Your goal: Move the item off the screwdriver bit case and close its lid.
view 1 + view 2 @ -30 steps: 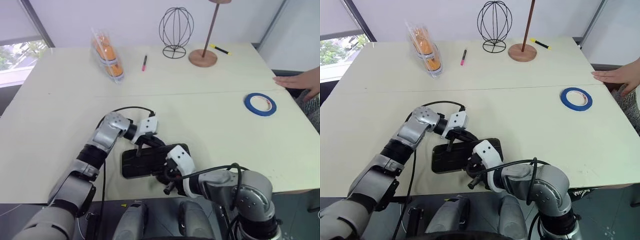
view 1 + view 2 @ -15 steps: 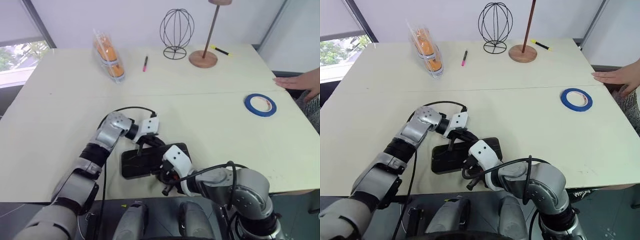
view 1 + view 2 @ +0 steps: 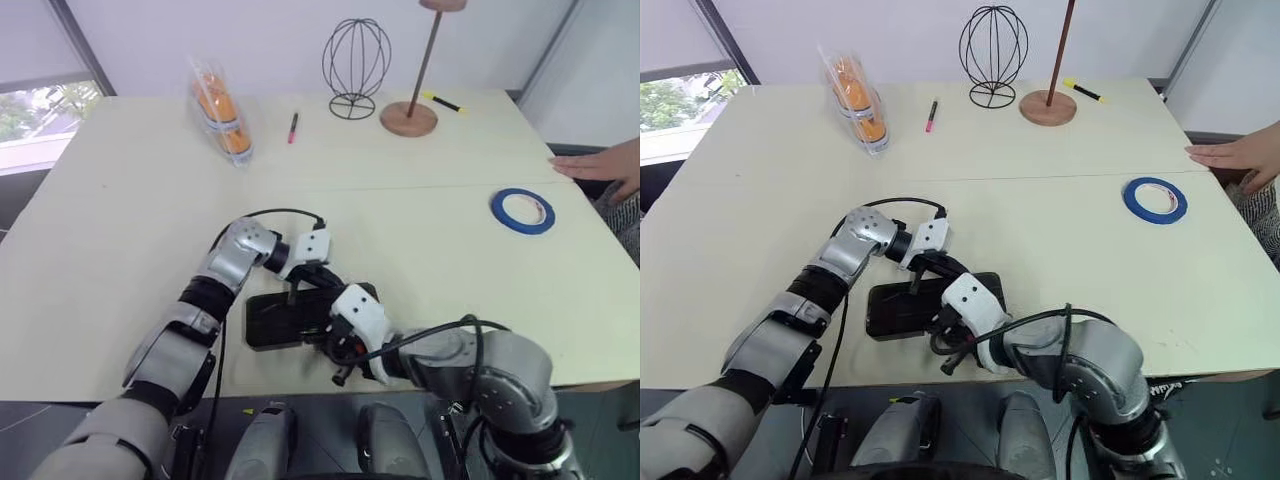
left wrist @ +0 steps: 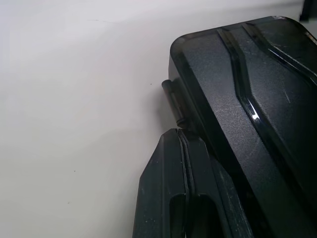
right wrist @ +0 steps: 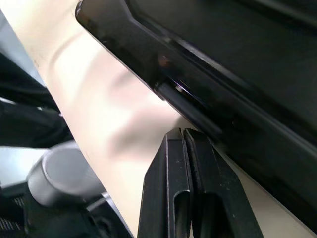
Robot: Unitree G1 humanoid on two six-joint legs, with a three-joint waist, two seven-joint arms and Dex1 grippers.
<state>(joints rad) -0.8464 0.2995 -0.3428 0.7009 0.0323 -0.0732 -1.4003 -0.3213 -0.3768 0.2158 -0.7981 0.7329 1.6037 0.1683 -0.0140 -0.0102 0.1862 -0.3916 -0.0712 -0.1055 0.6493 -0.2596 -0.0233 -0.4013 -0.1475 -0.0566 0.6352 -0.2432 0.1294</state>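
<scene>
A plain office or lab room: a wide cream bench [image 3: 120, 200], bare white walls, a window [image 3: 40, 110] at one corner, and props such as a wire ornament [image 3: 356, 65] and a pen [image 3: 293, 127].

The bit case [image 3: 285, 318] is a flat, dark rectangular box lying near the front edge of the table [image 3: 120, 220], about midway along that edge, with its long sides parallel to it. Its smoky dark lid [image 4: 257, 99] lies down flat over the tray, with raised ribs along its surface. The blue tape roll [image 3: 522, 210] lies flat near the right edge of the table, well apart from the case, showing a pale inner core.
</scene>
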